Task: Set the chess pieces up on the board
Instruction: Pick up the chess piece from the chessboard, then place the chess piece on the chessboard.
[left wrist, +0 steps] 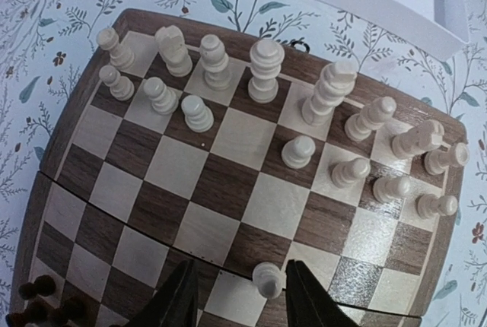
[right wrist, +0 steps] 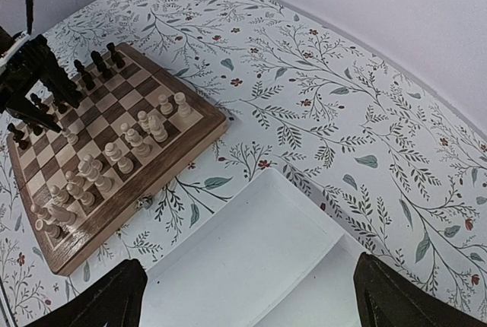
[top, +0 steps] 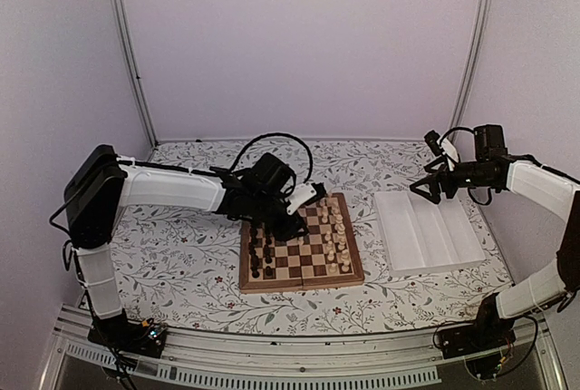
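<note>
A wooden board (left wrist: pixel 221 186) lies near the middle of a flower-patterned bench (top: pixel 181 245), closer to its front edge, with a white ridged tray (top: pixel 426 236) just beside it toward the bench's right edge. The pale chess pieces (left wrist: pixel 266 68) stand in two rows along the board's edge nearest the tray. The back row looks complete, and the pawn row in front of it has one vacant square near its middle. Dark pieces (top: pixel 261 249) line the opposite edge.

The left pincer (left wrist: pixel 241 266) hangs over the board's centre, partly open. Its two fingers straddle one pale pawn (left wrist: pixel 266 279), with a visible gap only on its left side, so it does not appear to be gripping. The pawn still stands on the board. This pawn probably belongs in the vacant square.

The right pincer (right wrist: pixel 249 270) hovers over the tray, spread wide and holding nothing, probably kept clear of the left arm's work.
</note>
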### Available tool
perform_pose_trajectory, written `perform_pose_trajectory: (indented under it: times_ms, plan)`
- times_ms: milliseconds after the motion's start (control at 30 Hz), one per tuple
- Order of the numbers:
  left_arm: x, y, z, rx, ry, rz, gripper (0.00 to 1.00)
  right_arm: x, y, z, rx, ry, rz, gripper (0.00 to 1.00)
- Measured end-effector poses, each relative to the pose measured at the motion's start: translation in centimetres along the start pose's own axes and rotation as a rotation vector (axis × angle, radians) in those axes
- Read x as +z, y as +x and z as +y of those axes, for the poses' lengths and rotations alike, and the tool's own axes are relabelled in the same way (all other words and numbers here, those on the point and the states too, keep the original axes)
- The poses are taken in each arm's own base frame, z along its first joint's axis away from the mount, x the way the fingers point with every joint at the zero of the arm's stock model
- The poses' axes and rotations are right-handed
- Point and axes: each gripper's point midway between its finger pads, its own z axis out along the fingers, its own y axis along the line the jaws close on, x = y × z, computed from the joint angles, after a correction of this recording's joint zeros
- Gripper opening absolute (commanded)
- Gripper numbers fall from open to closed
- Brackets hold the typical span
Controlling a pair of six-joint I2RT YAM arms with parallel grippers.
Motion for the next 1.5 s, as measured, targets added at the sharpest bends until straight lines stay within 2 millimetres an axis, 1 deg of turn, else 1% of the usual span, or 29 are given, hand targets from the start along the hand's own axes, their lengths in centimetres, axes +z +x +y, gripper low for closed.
perform_pose_trajectory:
  times_ms: [100, 233, 400, 533, 633, 800, 900, 1000, 1167, 1267, 1333, 1500]
  plan:
    - [0.5, 0.4, 0.0, -0.014, 0.014, 0.021, 0.39, 0.2, 0.4, 0.1, 0.01, -0.01, 0.012, 0.99]
    - [1.5, 1.2, -0.4, -0.028, 0.046, 0.053, 0.34, 0.3, 0.5, 0.2, 0.01, -0.019, 0.013, 0.99]
    - [2.4, 2.6, -0.9, -0.043, 0.07, 0.107, 0.23, 0.3, 0.4, 0.4, 0.006, -0.027, 0.009, 0.99]
    - [2.5, 2.6, -0.9, -0.052, 0.073, 0.117, 0.15, 0.3, 0.4, 0.4, 0.004, -0.03, 0.009, 0.99]
    - [2.4, 2.4, -0.9, -0.058, 0.076, 0.114, 0.09, 0.3, 0.5, 0.5, 0.003, -0.031, 0.01, 0.99]
    - [2.1, 1.4, -1.0, -0.065, 0.087, 0.095, 0.06, 0.3, 0.6, 0.5, 0.005, -0.034, 0.014, 0.99]
    - [2.0, 0.2, -0.8, -0.067, 0.083, 0.071, 0.06, 0.3, 0.7, 0.6, 0.006, -0.036, 0.017, 0.99]
    - [2.2, -1.4, -0.4, -0.076, 0.076, 0.038, 0.06, 0.3, 0.7, 0.6, 0.008, -0.038, 0.02, 0.99]
    - [3.5, -3.2, 0.2, -0.093, 0.069, 0.013, 0.06, 0.4, 0.9, 0.6, 0.011, -0.042, 0.024, 0.99]
    - [4.4, -3.5, 0.3, -0.1, 0.07, 0.014, 0.06, 0.4, 0.9, 0.7, 0.012, -0.044, 0.024, 0.99]
    - [4.9, -3.3, 0.3, -0.104, 0.072, 0.024, 0.06, 0.4, 0.9, 0.7, 0.012, -0.044, 0.025, 0.99]
    - [5.3, -3.0, 0.3, -0.108, 0.076, 0.042, 0.06, 0.4, 0.9, 0.7, 0.013, -0.046, 0.026, 0.99]
